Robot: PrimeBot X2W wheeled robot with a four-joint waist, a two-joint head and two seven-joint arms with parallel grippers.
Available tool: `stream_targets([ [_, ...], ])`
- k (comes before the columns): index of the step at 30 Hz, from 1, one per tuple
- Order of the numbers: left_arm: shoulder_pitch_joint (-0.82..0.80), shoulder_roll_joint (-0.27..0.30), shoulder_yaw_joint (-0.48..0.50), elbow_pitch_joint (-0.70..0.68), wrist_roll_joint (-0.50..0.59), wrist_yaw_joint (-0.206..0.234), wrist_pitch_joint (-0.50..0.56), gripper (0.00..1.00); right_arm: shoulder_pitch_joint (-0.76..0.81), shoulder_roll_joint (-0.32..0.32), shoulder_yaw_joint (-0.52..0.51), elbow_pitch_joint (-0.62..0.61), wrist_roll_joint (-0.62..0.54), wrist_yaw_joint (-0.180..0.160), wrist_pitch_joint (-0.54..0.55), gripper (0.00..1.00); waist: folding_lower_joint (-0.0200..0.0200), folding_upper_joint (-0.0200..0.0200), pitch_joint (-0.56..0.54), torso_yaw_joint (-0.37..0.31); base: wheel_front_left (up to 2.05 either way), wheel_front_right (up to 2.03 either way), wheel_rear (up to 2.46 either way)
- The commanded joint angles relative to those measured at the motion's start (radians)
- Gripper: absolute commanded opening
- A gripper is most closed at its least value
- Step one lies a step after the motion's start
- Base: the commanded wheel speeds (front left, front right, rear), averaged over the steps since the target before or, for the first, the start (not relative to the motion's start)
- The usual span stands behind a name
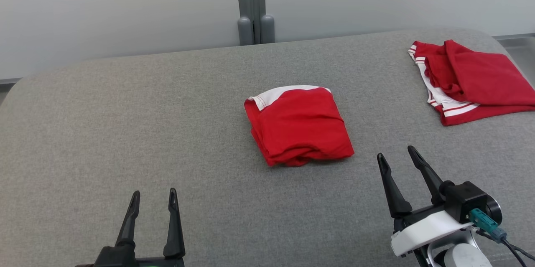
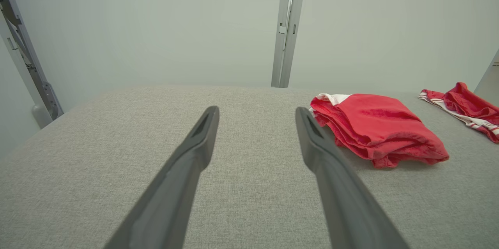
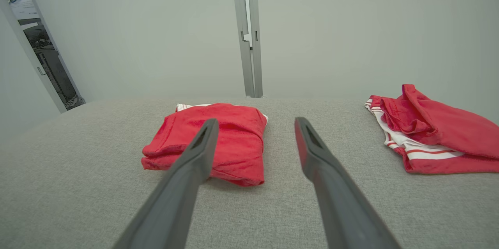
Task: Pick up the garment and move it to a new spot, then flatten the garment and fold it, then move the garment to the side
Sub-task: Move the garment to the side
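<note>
A red garment with a white band lies folded into a compact block at the middle of the grey table; it also lies in the left wrist view and the right wrist view. My left gripper is open low at the near left, well short of it and to its left. Open as well, my right gripper hovers just off the block's near right corner, touching nothing.
A second red garment with white stripes lies loosely folded at the table's far right edge. A grey post stands against the pale wall behind the table. Bare grey cloth stretches across the left half.
</note>
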Motion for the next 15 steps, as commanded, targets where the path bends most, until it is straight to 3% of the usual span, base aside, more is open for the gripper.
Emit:
stream_targets([
  [1, -0.005, 0.003, 0.002, 0.0, 0.006, 0.001, -0.003, 1.0, 0.007, -0.004, -0.001, 0.002, 0.002, -0.002, -0.004, 1.0, 0.0, 0.0, 0.003, 0.002, 0.0, 0.0, 0.0],
  [15, -0.076, 0.003, -0.026, -0.007, 0.004, -0.013, -0.003, 1.0, -0.1, -0.036, 0.015, 0.026, 0.064, -0.002, -0.004, 1.0, 0.0, 0.0, 0.124, 0.032, 0.0, 0.0, 0.0],
])
